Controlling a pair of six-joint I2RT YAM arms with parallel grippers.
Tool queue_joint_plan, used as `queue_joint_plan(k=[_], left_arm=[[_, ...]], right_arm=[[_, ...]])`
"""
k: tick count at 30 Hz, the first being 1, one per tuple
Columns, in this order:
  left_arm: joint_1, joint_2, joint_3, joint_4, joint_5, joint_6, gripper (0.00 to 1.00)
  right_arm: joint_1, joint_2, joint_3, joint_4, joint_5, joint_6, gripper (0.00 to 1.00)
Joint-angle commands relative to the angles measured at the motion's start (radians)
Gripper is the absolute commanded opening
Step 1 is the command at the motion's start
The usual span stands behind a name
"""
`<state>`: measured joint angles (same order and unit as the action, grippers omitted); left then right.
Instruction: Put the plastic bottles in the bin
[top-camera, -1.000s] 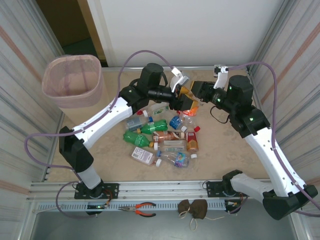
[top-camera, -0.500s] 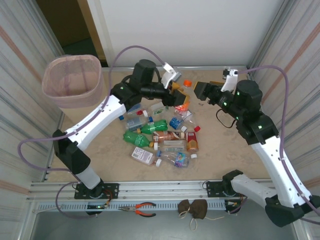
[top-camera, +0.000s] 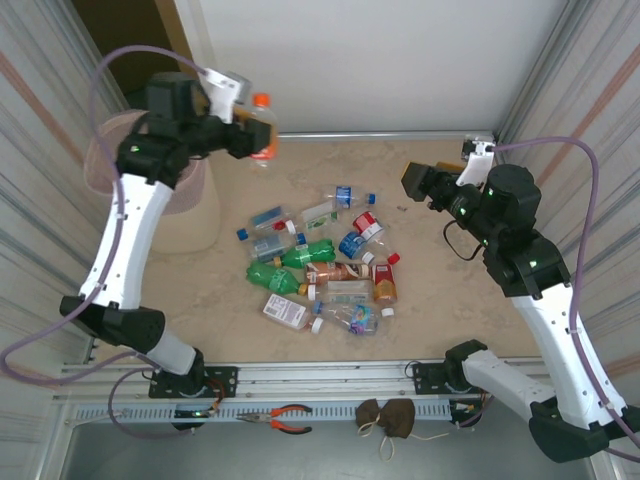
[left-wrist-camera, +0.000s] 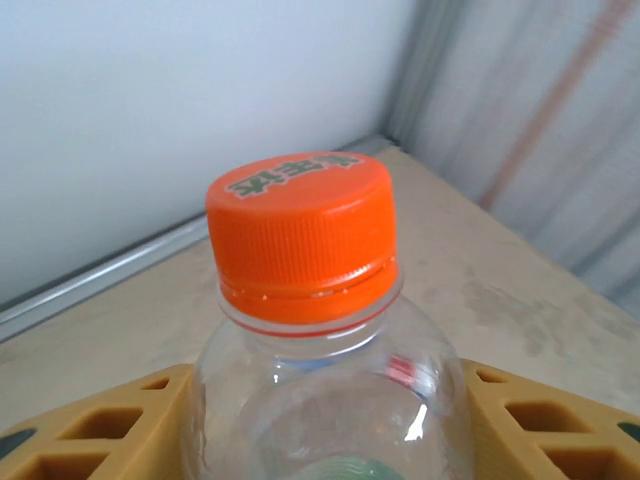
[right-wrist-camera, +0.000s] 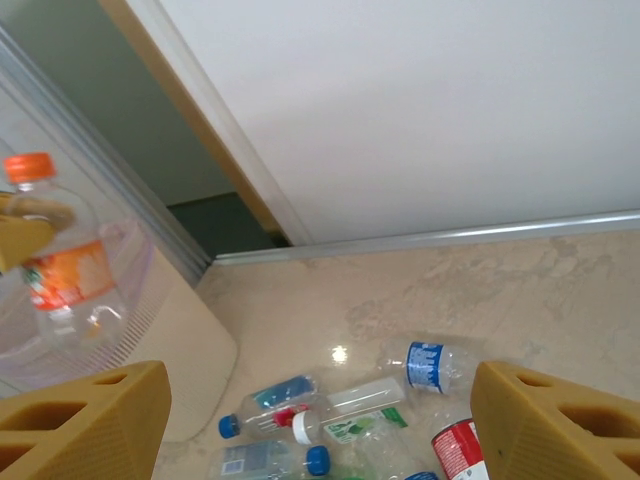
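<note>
Our left gripper (top-camera: 246, 128) has got the orange-capped bottle (left-wrist-camera: 300, 240) clamped and held up in the air, near the right side of the pink bin (top-camera: 97, 165). Our right gripper (right-wrist-camera: 320, 415) hangs wide apart, nothing in it. The other bottles (top-camera: 320, 265) lie heaped mid-worktop (top-camera: 450, 290).

L arm up high, L gripper (top-camera: 248, 133) clamped on orange-cap bottle (top-camera: 263, 128); R arm elbow-bent, R gripper (top-camera: 414, 180) jaws wide, empty.

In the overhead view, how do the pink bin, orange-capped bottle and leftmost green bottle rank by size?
Largest: pink bin.
Then orange-capped bottle and leftmost green bottle look alike; the lifted one is nearer the camera.
</note>
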<state>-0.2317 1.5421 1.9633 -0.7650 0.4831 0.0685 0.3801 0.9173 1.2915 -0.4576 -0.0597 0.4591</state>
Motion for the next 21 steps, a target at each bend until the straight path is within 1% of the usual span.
queue_joint_plan(k=[1, 6, 9, 11, 13, 21], left_arm=[[0.119, -0.038, 0.074, -0.116, -0.003, 0.056, 0.48], [0.311, -0.039, 0.118, -0.169, -0.029, 0.084, 0.48], [0.382, -0.036, 0.113, -0.180, -0.074, 0.105, 0.48], [0.406, -0.031, 0.104, -0.184, -0.135, 0.122, 0.48], [0.419, -0.025, 0.086, -0.185, -0.227, 0.146, 0.48], [0.426, 0.036, -0.013, -0.143, -0.582, 0.201, 0.48]], right_arm=[[-0.012, 0.003, 0.002, -0.001, -0.005, -0.024, 0.78], [-0.028, 0.013, 0.000, 0.000, -0.021, -0.026, 0.78], [-0.040, 0.017, -0.001, 0.003, -0.034, -0.025, 0.78], [-0.047, 0.021, -0.005, 0.005, -0.041, -0.024, 0.78], [-0.052, 0.024, -0.006, 0.005, -0.048, -0.023, 0.78], [-0.068, 0.025, -0.021, 0.009, -0.069, -0.022, 0.78]])
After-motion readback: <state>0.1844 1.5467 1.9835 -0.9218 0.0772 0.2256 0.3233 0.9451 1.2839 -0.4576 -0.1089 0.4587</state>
